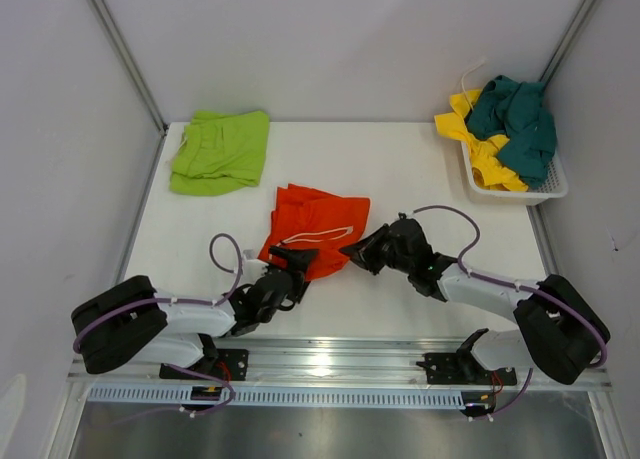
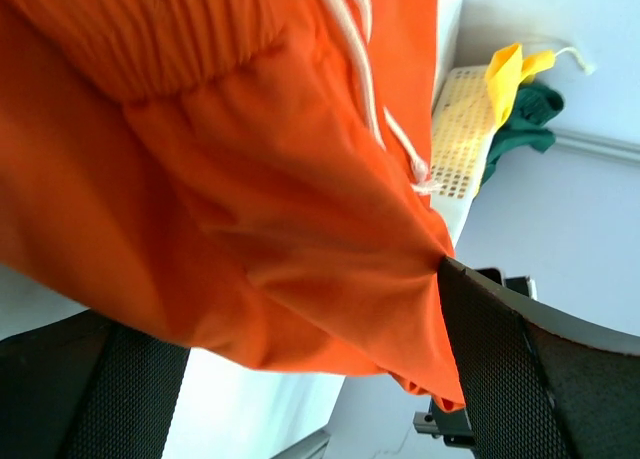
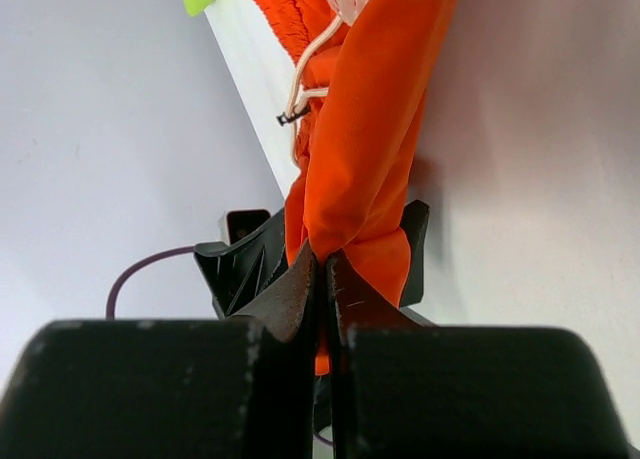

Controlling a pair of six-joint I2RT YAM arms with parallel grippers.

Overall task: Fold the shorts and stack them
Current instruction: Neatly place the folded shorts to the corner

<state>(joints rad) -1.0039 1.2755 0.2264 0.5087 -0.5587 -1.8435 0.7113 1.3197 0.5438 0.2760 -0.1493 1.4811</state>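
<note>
I am holding the right gripper pinched tight on an edge of the orange shorts, which are lying near the middle of the table. The left gripper is standing fully spread and clamping nothing, with orange cloth hanging across its fingers. The green shorts are lying at the far left. The yellow shorts and teal shorts are filling the basket at the far right.
</note>
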